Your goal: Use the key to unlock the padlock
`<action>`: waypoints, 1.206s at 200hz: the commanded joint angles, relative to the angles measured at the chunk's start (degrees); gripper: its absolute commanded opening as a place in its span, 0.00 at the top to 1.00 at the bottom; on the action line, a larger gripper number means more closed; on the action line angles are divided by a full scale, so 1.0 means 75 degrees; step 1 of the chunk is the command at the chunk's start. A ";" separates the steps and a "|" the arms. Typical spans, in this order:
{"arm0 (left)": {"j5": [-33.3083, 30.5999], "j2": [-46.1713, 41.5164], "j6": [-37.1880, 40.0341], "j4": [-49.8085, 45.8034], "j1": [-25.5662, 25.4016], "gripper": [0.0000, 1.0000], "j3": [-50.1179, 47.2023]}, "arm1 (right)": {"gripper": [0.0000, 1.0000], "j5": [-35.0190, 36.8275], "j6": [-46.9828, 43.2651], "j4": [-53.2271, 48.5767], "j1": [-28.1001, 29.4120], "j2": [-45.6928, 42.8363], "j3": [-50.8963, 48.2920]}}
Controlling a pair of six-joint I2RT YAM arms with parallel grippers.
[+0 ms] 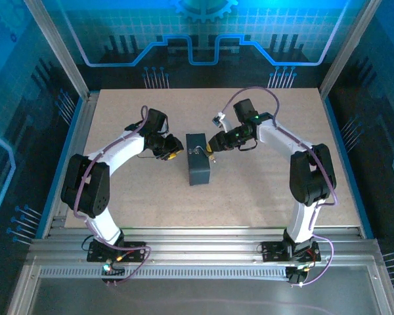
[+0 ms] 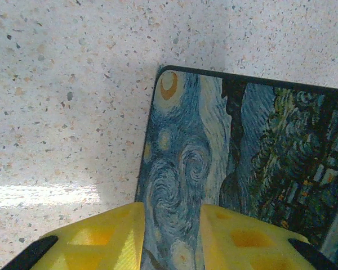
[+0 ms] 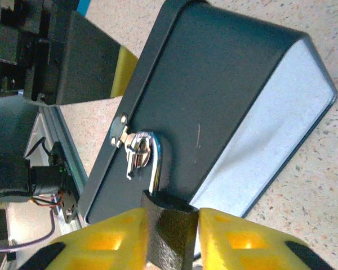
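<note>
The padlock [image 3: 172, 225] has a dark rough body and a silvery shackle hooked through the hasp [image 3: 124, 132] of a dark tin [image 3: 225, 95]. My right gripper [image 3: 172, 239] is shut on the padlock body, a yellow finger pressed to each side. In the top view that right gripper [image 1: 213, 146] meets the tin [image 1: 197, 167] from the right. My left gripper [image 1: 173, 156] sits at the tin's left side. Its yellow fingers stand apart, and the left gripper [image 2: 172, 236] faces the tin's blue swirl-painted face [image 2: 214, 157] with nothing between them. The key shows at the padlock's lower end.
The tin stands in the middle of the speckled table [image 1: 269, 190]. Aluminium rails [image 1: 203, 243] run along the near edge by the arm bases. Metal posts and blue panels close in the sides and back. The left arm's dark links [image 3: 73, 56] lie just left of the tin.
</note>
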 commanded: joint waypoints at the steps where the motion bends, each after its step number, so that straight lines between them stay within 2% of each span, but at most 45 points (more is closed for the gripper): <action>1: 0.0165 -0.0020 -0.0096 0.0092 -0.0042 0.68 0.0200 | 0.77 -0.0468 0.0296 0.0138 -0.0093 0.0124 -0.0190; 28: 0.0178 -0.0082 -0.0119 0.0105 -0.0046 0.68 0.0162 | 0.89 -0.0629 0.0733 0.0637 -0.0127 0.0024 -0.0528; 50: 0.0144 -0.0131 -0.0125 0.0080 -0.0068 0.68 0.0112 | 0.91 -0.0882 0.1152 0.1142 -0.0139 -0.0093 -0.0802; 56: 0.0134 -0.0152 -0.0129 0.0071 -0.0066 0.68 0.0096 | 0.88 -0.0878 0.1213 0.1193 -0.0139 -0.0111 -0.0846; 64: 0.0119 -0.0161 -0.0131 0.0067 -0.0068 0.68 0.0074 | 0.78 -0.0824 0.1293 0.1224 -0.0139 -0.0138 -0.0895; 83: 0.0116 -0.0172 -0.0125 0.0069 -0.0066 0.68 0.0072 | 0.66 -0.0690 0.1441 0.1284 -0.0139 -0.0205 -0.1011; 114: 0.0090 -0.0197 -0.0107 0.0054 -0.0065 0.68 0.0070 | 0.56 -0.0578 0.2037 0.1845 -0.0154 -0.0533 -0.1330; 146: 0.0087 -0.0202 -0.0131 0.0092 -0.0069 0.68 0.0013 | 0.51 -0.0655 0.2757 0.2547 -0.0071 -0.0856 -0.1643; 180: 0.0068 -0.0204 -0.0131 0.0093 -0.0062 0.68 -0.0006 | 0.48 -0.0334 0.3319 0.3042 0.0049 -0.1167 -0.2013; 210: 0.0002 -0.0196 -0.0137 0.0080 -0.0068 0.68 -0.0011 | 0.43 0.0388 0.2984 0.2350 0.0479 -0.1249 -0.1758; 241: 0.0044 -0.0161 -0.0143 0.0104 -0.0069 0.68 -0.0026 | 0.43 0.1449 0.2395 0.1249 0.0870 -0.1129 -0.1257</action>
